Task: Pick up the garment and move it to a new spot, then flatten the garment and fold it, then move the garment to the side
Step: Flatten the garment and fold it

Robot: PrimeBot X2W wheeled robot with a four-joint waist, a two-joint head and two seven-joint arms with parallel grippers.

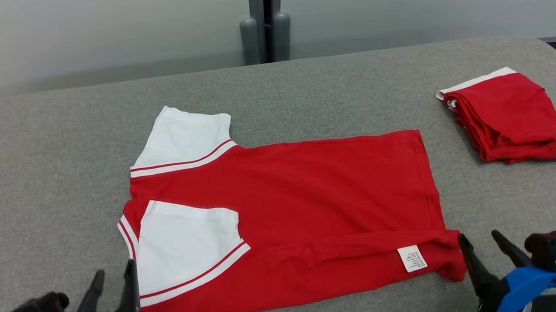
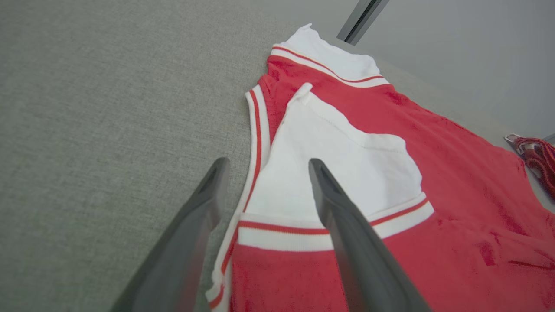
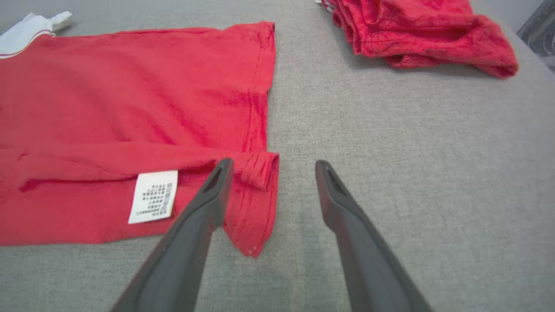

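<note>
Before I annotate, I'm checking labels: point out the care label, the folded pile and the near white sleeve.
care label (image 1: 412,258): head view, tag's middle.
folded pile (image 1: 514,117): head view, top layer.
near white sleeve (image 2: 360,164): left wrist view, sleeve's middle.

Nothing legible: one small white rectangular label (image 3: 154,196) carries rows of tiny dark print too small to read, on the near hem of the red fabric shirt with white sleeves (image 3: 130,95), just left of the right gripper (image 3: 273,164).

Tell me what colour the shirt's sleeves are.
White sleeves, each with a thin red stripe; clearest in the left wrist view.
</note>
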